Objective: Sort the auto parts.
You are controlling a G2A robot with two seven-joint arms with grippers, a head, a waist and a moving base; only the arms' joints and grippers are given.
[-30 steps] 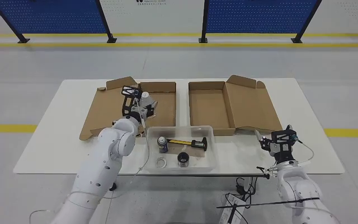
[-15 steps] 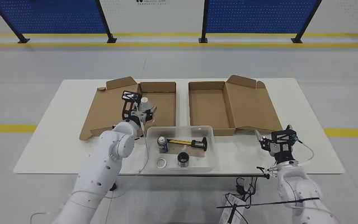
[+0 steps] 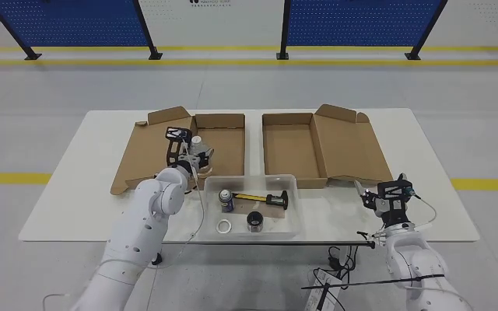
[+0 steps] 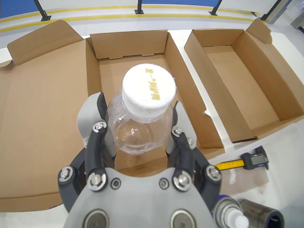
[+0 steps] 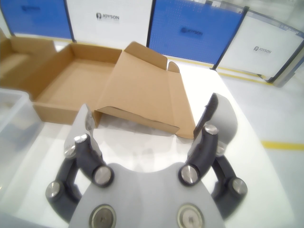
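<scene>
A white table stands on a pale grey floor marked with yellow lines. Behind it, blue panels flank a white panel, held by black posts.

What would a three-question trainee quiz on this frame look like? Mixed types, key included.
1. True or false: the right tool grips a part.
2. The left tool holds: A) a wrench, B) a clear bottle, C) a gear.
3. Where does the caliper lie?
Key: 1 false; 2 B; 3 in the clear bin.
</scene>
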